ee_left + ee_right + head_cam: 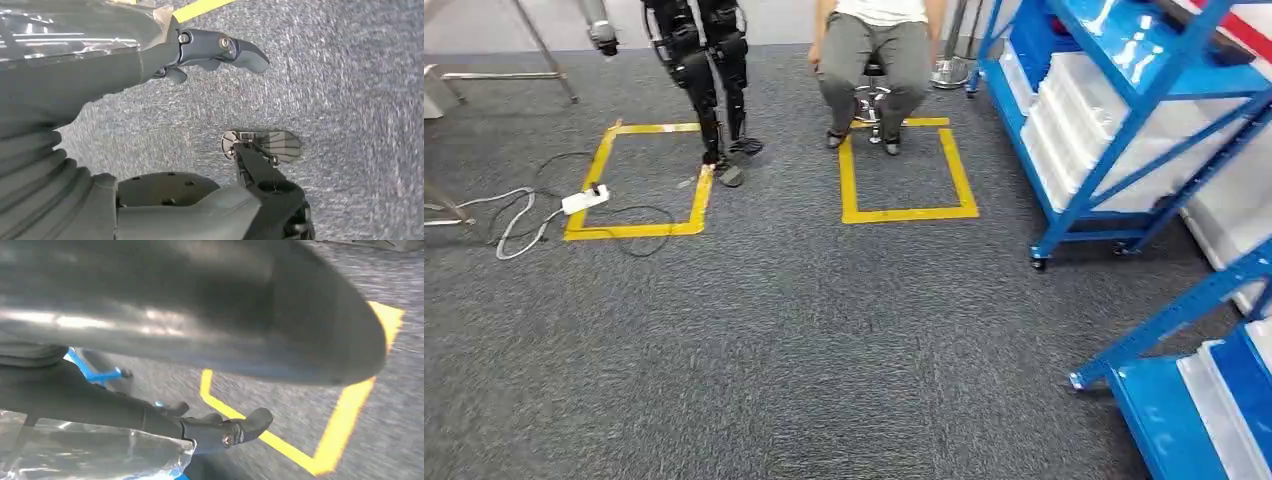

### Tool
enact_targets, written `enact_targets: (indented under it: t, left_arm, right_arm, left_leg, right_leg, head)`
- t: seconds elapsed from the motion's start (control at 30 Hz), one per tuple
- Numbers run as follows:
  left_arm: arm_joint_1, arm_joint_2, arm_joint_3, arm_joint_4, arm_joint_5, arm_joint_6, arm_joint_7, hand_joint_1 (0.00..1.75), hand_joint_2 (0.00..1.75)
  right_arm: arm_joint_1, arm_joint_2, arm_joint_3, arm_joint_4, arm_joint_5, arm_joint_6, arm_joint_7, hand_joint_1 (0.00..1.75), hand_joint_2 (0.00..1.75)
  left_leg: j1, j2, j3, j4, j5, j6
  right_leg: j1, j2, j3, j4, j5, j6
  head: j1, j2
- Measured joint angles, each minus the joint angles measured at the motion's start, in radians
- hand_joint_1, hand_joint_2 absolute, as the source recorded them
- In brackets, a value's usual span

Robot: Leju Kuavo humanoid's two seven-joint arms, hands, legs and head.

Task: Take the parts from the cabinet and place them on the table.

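The blue cabinet (1064,200) stands at the right of the head view, with white bins (1089,110) on its shelves. The corner of a second blue rack (1169,400) shows at the lower right. My left hand (210,47) hangs over grey carpet, its fingers stretched out and apart from the thumb, and only carpet shows between them. My right hand (215,427) hangs the same way, with nothing between its fingers. Crinkled clear plastic covers the back of each hand, ending before the fingers (75,25) (90,450); I cannot tell what it is.
A person (874,60) sits on a stool at the back, by one yellow tape square (904,213). Another robot's dark legs (709,70) stand at a second tape square (634,229). A white power strip (584,199) and cables lie at the left. Metal legs (544,45) stand at the far left.
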Motion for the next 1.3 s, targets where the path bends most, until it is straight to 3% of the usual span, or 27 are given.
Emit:
enact_targets:
  t: [0.07,0.1,0.13,0.27,0.3,0.33,0.37,0.43,0.47,0.5,0.57,0.6,0.63,0.67,0.77,0.8,0.83,0.87,0.93,0.97,1.0,1.03,1.1,1.13,1.17,1.2,1.3]
  left_arm:
    - [-0.001,0.000,0.000,0.000,-0.001,-0.003,0.001,0.00,1.75]
    - [-0.001,-0.001,0.000,0.000,-0.002,-0.005,0.001,0.00,1.75]
    - [-0.001,0.000,0.000,0.000,-0.003,-0.006,0.001,0.00,1.75]
    - [-0.007,0.001,-0.001,-0.001,-0.008,-0.008,0.002,0.00,1.75]
    - [-0.007,0.001,-0.001,-0.002,-0.008,-0.008,0.002,0.00,1.75]
    - [-0.007,0.001,-0.001,-0.002,-0.008,-0.008,0.002,0.00,1.75]
    - [-0.006,0.001,-0.001,-0.002,-0.009,-0.008,0.002,0.00,1.75]
    - [-0.003,0.001,-0.001,-0.001,-0.009,-0.008,0.002,0.00,1.75]
    - [-0.001,0.001,-0.001,-0.001,-0.009,-0.009,0.002,0.00,1.75]
    - [0.000,0.001,-0.001,-0.001,-0.009,-0.010,0.003,0.00,1.75]
    - [-0.001,0.001,-0.001,-0.001,-0.009,-0.011,0.003,0.00,1.75]
    - [-0.001,0.002,-0.001,-0.001,-0.009,-0.013,0.003,0.00,1.75]
    - [-0.001,0.004,-0.001,-0.001,-0.010,-0.014,0.003,0.00,1.75]
    - [-0.001,0.008,-0.001,-0.001,-0.011,-0.014,0.003,0.00,1.75]
    - [-0.004,0.008,-0.003,-0.002,-0.013,-0.015,0.003,0.00,1.75]
    - [-0.004,0.007,-0.003,-0.002,-0.016,-0.015,0.002,0.00,1.75]
    - [-0.005,0.006,-0.004,-0.001,-0.018,-0.015,0.001,0.00,1.75]
    - [-0.003,0.005,-0.005,-0.002,-0.020,-0.015,0.000,0.00,1.75]
    - [0.000,0.005,-0.005,-0.001,-0.021,-0.015,0.000,0.00,1.75]
    - [0.000,0.005,-0.005,-0.001,-0.021,-0.015,0.000,0.00,1.75]
    - [0.000,0.004,-0.005,-0.001,-0.021,-0.015,0.000,0.00,1.75]
    - [0.000,0.004,-0.006,-0.001,-0.022,-0.015,0.000,0.00,1.75]
    - [0.000,0.002,-0.006,-0.001,-0.023,-0.015,0.000,0.00,1.75]
    - [-0.001,0.001,-0.006,-0.001,-0.023,-0.015,0.000,0.00,1.75]
    - [-0.001,0.003,-0.006,-0.002,-0.024,-0.015,-0.001,0.00,1.75]
    - [-0.001,0.003,-0.006,-0.001,-0.024,-0.015,-0.001,0.00,1.75]
    - [-0.006,0.003,-0.006,-0.002,-0.024,-0.014,-0.002,0.00,1.75]
  right_arm:
    - [0.004,-0.001,-0.004,0.000,-0.001,0.000,0.000,0.00,0.00]
    - [0.004,-0.003,-0.006,0.000,-0.002,0.000,0.000,0.00,0.00]
    - [0.000,-0.001,-0.007,0.000,-0.003,0.000,0.000,0.00,0.00]
    - [0.003,-0.003,-0.013,0.000,-0.007,0.000,-0.002,0.00,0.00]
    - [0.005,-0.004,-0.013,0.000,-0.008,0.000,-0.002,0.00,0.00]
    - [0.005,-0.004,-0.014,0.000,-0.008,-0.001,-0.003,0.00,0.00]
    - [0.004,-0.004,-0.014,0.000,-0.008,-0.001,-0.003,0.00,0.00]
    - [0.003,-0.001,-0.014,0.000,-0.007,-0.001,-0.004,0.00,0.00]
    - [0.005,0.000,-0.014,0.000,-0.007,-0.001,-0.004,0.00,0.00]
    - [0.007,-0.001,-0.014,0.000,-0.006,-0.001,-0.004,0.00,0.00]
    - [0.007,-0.001,-0.014,0.000,-0.006,-0.001,-0.004,0.00,0.00]
    - [0.006,0.000,-0.014,0.000,-0.006,-0.001,-0.004,0.00,0.00]
    - [0.006,0.003,-0.014,0.000,-0.006,-0.001,-0.004,0.00,0.00]
    - [0.005,0.005,-0.014,0.000,-0.006,-0.001,-0.003,0.00,0.00]
    - [0.008,0.006,-0.014,0.000,-0.006,-0.002,-0.003,0.00,0.00]
    - [0.009,0.005,-0.015,0.000,-0.006,-0.003,-0.003,0.00,0.00]
    - [0.010,0.004,-0.016,0.000,-0.006,-0.003,-0.003,0.00,0.00]
    - [0.007,0.004,-0.017,0.000,-0.005,-0.004,-0.003,0.00,0.00]
    - [0.004,0.003,-0.020,0.000,-0.005,-0.005,-0.003,0.00,0.00]
    - [0.005,0.003,-0.021,0.000,-0.005,-0.005,-0.003,0.00,0.00]
    - [0.006,0.003,-0.021,0.000,-0.005,-0.005,-0.003,0.00,0.00]
    - [0.009,0.002,-0.022,0.000,-0.005,-0.005,-0.002,0.00,0.00]
    - [0.009,-0.002,-0.023,0.000,-0.002,-0.006,-0.002,0.00,0.00]
    - [0.008,-0.003,-0.023,0.000,0.001,-0.006,-0.002,0.00,0.00]
    - [0.003,0.002,-0.023,0.000,0.003,-0.006,-0.002,0.00,0.00]
    - [0.002,0.001,-0.023,0.000,0.003,-0.006,-0.002,0.00,0.00]
    - [0.005,-0.001,-0.023,0.000,0.003,-0.006,-0.002,0.00,0.00]
  left_leg:
    - [0.002,0.023,0.002,0.001,-0.003,-0.006]
    - [0.002,0.036,0.006,0.003,-0.007,-0.012]
    - [-0.004,0.045,0.006,0.008,-0.014,-0.022]
    - [0.001,0.083,0.020,0.009,-0.024,-0.049]
    - [0.011,0.063,0.019,0.018,-0.035,-0.060]
    - [0.011,0.011,0.008,0.050,-0.064,-0.062]
    - [0.012,-0.022,-0.020,0.115,-0.108,-0.061]
    - [0.011,-0.047,-0.104,0.290,-0.187,-0.059]
    - [0.011,-0.049,-0.137,0.349,-0.198,-0.056]
    - [0.011,-0.050,-0.145,0.350,-0.179,-0.050]
    - [0.010,-0.058,-0.096,0.230,-0.094,-0.037]
    - [0.008,-0.076,-0.053,0.137,-0.045,-0.028]
    - [0.006,-0.133,-0.017,0.056,-0.015,-0.018]
    - [0.005,-0.148,-0.011,0.038,-0.021,-0.015]
    - [-0.006,-0.111,-0.010,0.035,-0.017,-0.010]
    - [0.004,-0.093,-0.004,0.013,-0.004,-0.004]
    - [0.002,-0.081,-0.001,0.006,0.003,-0.005]
    - [0.002,-0.066,-0.001,0.000,0.006,0.004]
    - [0.000,-0.032,-0.004,0.001,0.005,0.003]
    - [0.000,-0.015,-0.006,0.001,0.005,0.003]
    - [0.000,-0.001,-0.007,0.001,0.004,0.002]
    - [0.001,0.012,-0.006,0.001,0.003,0.000]
    - [0.004,0.038,-0.001,0.003,-0.002,-0.008]
    - [0.003,0.048,0.003,0.007,-0.006,-0.016]
    - [-0.009,0.058,0.000,0.018,-0.017,-0.027]
    - [-0.010,0.070,0.004,0.020,-0.019,-0.033]
    - [0.001,0.099,0.013,0.022,-0.026,-0.043]
  right_leg:
    - [-0.010,-0.016,0.080,-0.143,0.055,0.024]
    - [-0.016,-0.053,0.148,-0.262,0.089,0.036]
    - [-0.012,-0.096,0.176,-0.314,0.093,0.030]
    - [0.002,-0.049,0.165,-0.313,0.101,-0.004]
    - [-0.015,-0.036,0.176,-0.317,0.105,-0.014]
    - [-0.012,-0.027,0.176,-0.316,0.107,-0.018]
    - [-0.008,-0.019,0.175,-0.316,0.110,-0.028]
    - [0.001,0.007,0.172,-0.316,0.111,-0.033]
    - [0.005,0.021,0.172,-0.315,0.111,-0.033]
    - [0.009,0.038,0.173,-0.315,0.111,-0.034]
    - [0.013,0.065,0.176,-0.314,0.112,-0.034]
    - [0.013,0.080,0.178,-0.314,0.112,-0.033]
    - [0.010,0.090,0.178,-0.314,0.112,-0.033]
    - [0.022,0.100,0.175,-0.311,0.114,-0.029]
    - [0.011,0.128,0.164,-0.319,0.123,-0.013]
    - [0.021,0.129,0.154,-0.314,0.124,-0.009]
    - [0.018,0.083,0.147,-0.294,0.113,-0.013]
    - [0.018,0.027,0.111,-0.231,0.069,-0.018]
    - [0.014,0.006,0.033,-0.069,-0.007,-0.020]
    - [0.011,0.003,-0.003,0.009,-0.032,-0.014]
    - [0.006,0.001,-0.009,0.026,-0.031,-0.005]
    - [0.002,-0.002,0.012,-0.005,-0.016,0.007]
    - [-0.005,-0.030,0.119,-0.190,0.048,0.034]
    - [-0.009,-0.082,0.172,-0.280,0.071,0.041]
    - [0.000,-0.115,0.191,-0.313,0.080,0.034]
    - [0.000,-0.089,0.187,-0.307,0.085,0.014]
    - [-0.001,-0.055,0.185,-0.304,0.085,-0.005]
  head:
    - [0.002,0.000]
    - [0.002,0.000]
    - [0.003,0.000]
    - [-0.003,0.000]
    - [-0.004,0.000]
    - [-0.011,0.000]
    - [-0.012,0.000]
    - [-0.013,0.000]
    - [-0.013,0.000]
    - [-0.012,0.000]
    - [-0.013,0.000]
    - [-0.013,0.000]
    - [-0.012,0.000]
    - [-0.011,0.000]
    - [-0.013,0.000]
    - [-0.011,0.000]
    - [-0.011,0.000]
    - [-0.004,0.000]
    - [-0.004,0.000]
    - [-0.003,0.000]
    - [-0.002,0.000]
    - [-0.002,0.000]
    - [-0.002,0.000]
    - [-0.001,0.000]
    - [0.007,0.000]
    - [-0.002,0.000]
    - [-0.007,0.000]
